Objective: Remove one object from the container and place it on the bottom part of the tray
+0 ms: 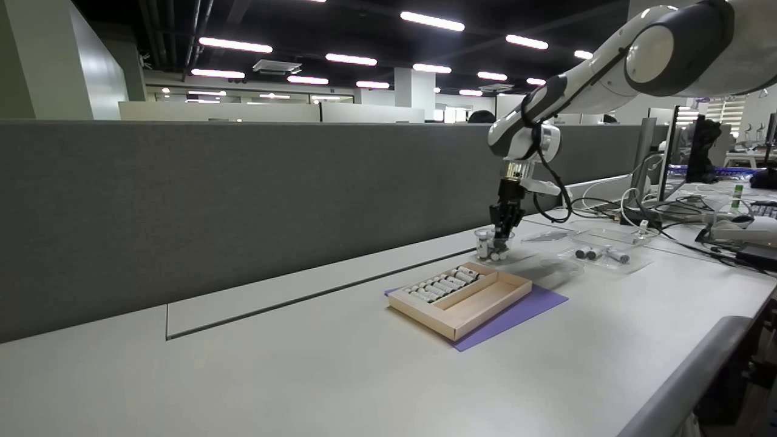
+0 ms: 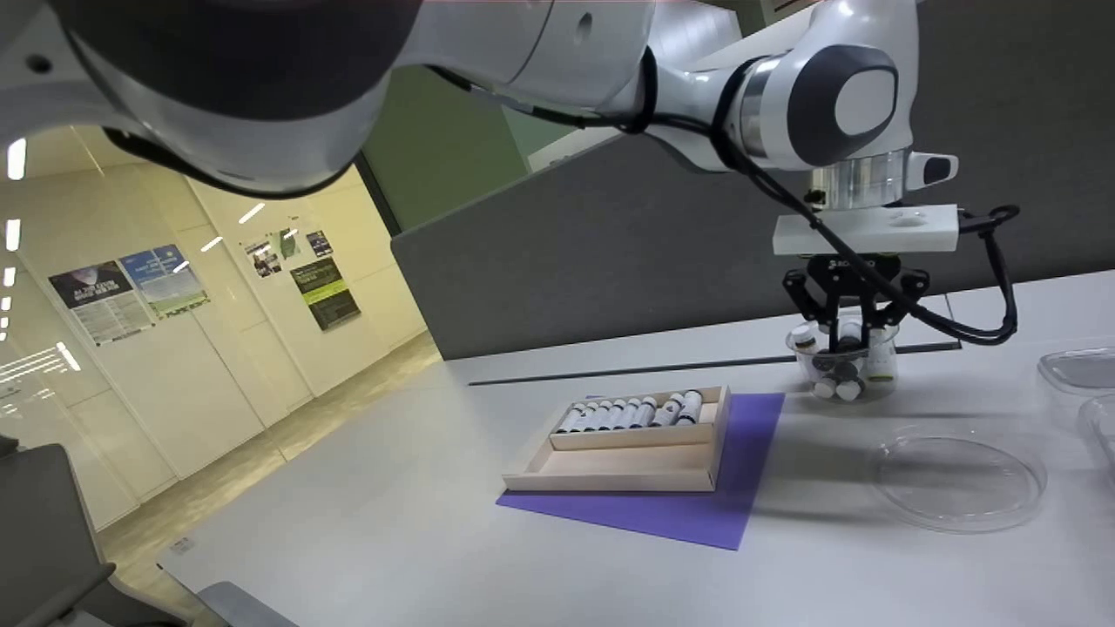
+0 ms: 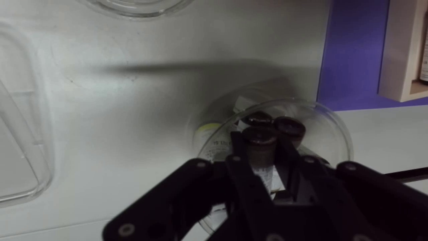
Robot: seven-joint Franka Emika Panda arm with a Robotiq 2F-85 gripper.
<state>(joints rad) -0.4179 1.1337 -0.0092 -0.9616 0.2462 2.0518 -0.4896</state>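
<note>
The container is a clear round cup [image 1: 510, 244], also in an exterior view [image 2: 890, 348] and the wrist view [image 3: 329, 129]. It holds several small white-labelled bottles, some dark-capped. My gripper [image 2: 849, 341] points straight down inside the cup, also in an exterior view [image 1: 499, 243]. In the wrist view the fingers [image 3: 260, 138] press on both sides of a dark-capped bottle [image 3: 261, 154] in the cup. The tan wooden tray [image 1: 485, 300] lies beside the cup, also in an exterior view [image 2: 627, 461]. One narrow compartment holds a row of bottles; the wider one shows bare wood.
A purple sheet [image 2: 758, 435] lies under the tray. A clear round lid [image 2: 958, 483] lies near the cup. A clear plastic box [image 1: 634, 262] with several grey-capped bottles [image 1: 592, 254] stands farther along. A grey partition [image 1: 243, 212] runs behind, and cables [image 1: 661, 212] lie beyond the box.
</note>
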